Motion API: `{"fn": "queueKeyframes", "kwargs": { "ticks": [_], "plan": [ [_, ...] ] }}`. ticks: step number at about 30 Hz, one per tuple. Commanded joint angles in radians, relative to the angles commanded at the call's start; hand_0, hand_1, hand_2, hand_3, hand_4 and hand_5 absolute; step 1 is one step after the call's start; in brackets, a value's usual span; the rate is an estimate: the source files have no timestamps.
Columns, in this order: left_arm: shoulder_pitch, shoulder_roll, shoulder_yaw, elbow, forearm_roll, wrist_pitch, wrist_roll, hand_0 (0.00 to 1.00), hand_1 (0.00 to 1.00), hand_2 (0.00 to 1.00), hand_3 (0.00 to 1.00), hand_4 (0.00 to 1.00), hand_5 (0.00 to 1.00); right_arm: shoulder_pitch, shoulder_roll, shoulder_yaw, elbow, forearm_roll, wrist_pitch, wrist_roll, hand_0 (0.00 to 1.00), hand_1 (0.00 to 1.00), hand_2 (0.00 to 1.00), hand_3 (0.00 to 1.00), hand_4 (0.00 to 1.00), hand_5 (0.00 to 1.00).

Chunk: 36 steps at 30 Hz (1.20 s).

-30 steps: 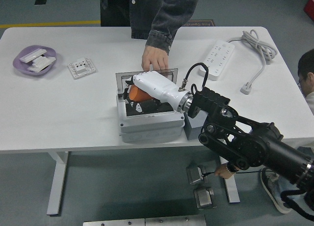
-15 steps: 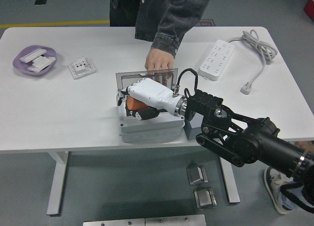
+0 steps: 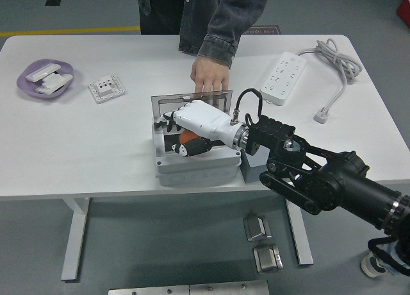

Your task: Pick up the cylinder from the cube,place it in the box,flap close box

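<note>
- Right hand [image 3: 192,123]: inside the open box [image 3: 192,167], fingers opened away from the orange cylinder [image 3: 189,138].
- Cylinder: beneath the palm, low in the box; release evident.
- Lid [image 3: 192,101]: upright beyond the hand, steadied by a person's hand [image 3: 208,75].
- Cube [image 3: 255,161]: beside the wrist, bare.
- Outstanding: closing flap.

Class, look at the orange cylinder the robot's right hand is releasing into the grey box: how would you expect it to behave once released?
The orange cylinder has a rounded side, so it may roll if laid down. The grey box walls would probably stop it. It looks rigid and light, since the right hand held it without visible deformation.
</note>
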State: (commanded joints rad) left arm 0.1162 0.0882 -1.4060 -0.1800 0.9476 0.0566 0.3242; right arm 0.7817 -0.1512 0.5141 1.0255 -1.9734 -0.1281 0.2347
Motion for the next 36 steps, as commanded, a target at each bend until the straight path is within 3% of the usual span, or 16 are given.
{"fn": "queueKeyframes", "kwargs": {
  "ticks": [8,22,26,35,36],
  "plan": [
    [0.0,-0.003,0.007,0.0,-0.002,-0.004,-0.005,0.822,0.811,0.777,0.838,0.725,0.477,-0.008,-0.011,0.016,0.017,0.001,0.004,-0.009,0.569,0.548,0.646,0.864,0.886,0.391],
    [0.008,-0.013,0.003,0.0,-0.001,-0.001,-0.005,0.822,0.811,0.777,0.838,0.725,0.477,-0.007,-0.112,0.074,0.258,0.12,0.062,-0.063,0.565,0.533,0.632,0.85,0.89,0.367],
    [0.007,-0.011,0.0,0.0,0.001,0.001,-0.004,0.822,0.811,0.777,0.838,0.725,0.477,0.019,-0.115,0.125,0.221,0.162,0.064,-0.057,0.52,0.503,0.622,0.827,0.889,0.37],
    [0.006,-0.006,-0.002,0.0,0.006,0.002,-0.001,0.822,0.811,0.777,0.838,0.725,0.477,0.073,-0.079,0.207,0.017,0.218,0.054,-0.03,0.498,0.473,0.615,0.824,0.886,0.36],
    [0.006,-0.006,-0.002,0.0,0.006,0.002,-0.001,0.822,0.811,0.777,0.838,0.725,0.477,0.073,-0.076,0.208,-0.002,0.219,0.053,-0.029,0.533,0.517,0.628,0.825,0.881,0.366]
  ]
}}
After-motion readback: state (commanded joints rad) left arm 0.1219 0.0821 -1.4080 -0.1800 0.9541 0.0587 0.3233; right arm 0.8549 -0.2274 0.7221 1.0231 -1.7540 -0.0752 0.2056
